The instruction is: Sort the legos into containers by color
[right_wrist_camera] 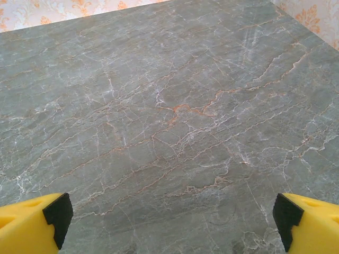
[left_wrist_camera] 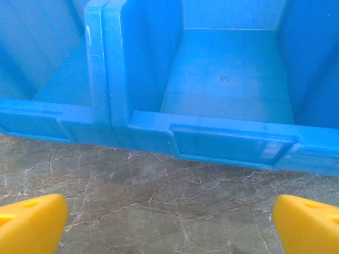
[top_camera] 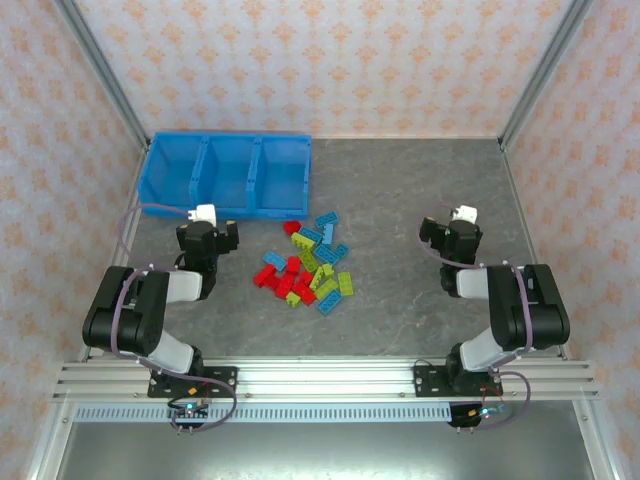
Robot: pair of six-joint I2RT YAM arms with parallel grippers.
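Note:
The legos (top_camera: pixel 305 262) lie in a loose pile of red, lime and light blue bricks at the table's middle. The containers (top_camera: pixel 225 175), one bright blue tray with three compartments, stand at the back left with nothing visible inside. My left gripper (top_camera: pixel 205 225) sits just in front of the tray, left of the pile. In the left wrist view it (left_wrist_camera: pixel 169 225) is open over bare table, facing the tray's front wall (left_wrist_camera: pixel 233 144). My right gripper (top_camera: pixel 455 228) is right of the pile. The right wrist view shows it (right_wrist_camera: pixel 172 225) open, with nothing between its yellow fingers (right_wrist_camera: pixel 32 225).
The grey marbled tabletop (top_camera: pixel 400 190) is walled by patterned panels at the back and sides. Metal posts (top_camera: pixel 110 85) stand at the back corners. An aluminium rail (top_camera: pixel 320 378) carrying both arm bases runs along the near edge.

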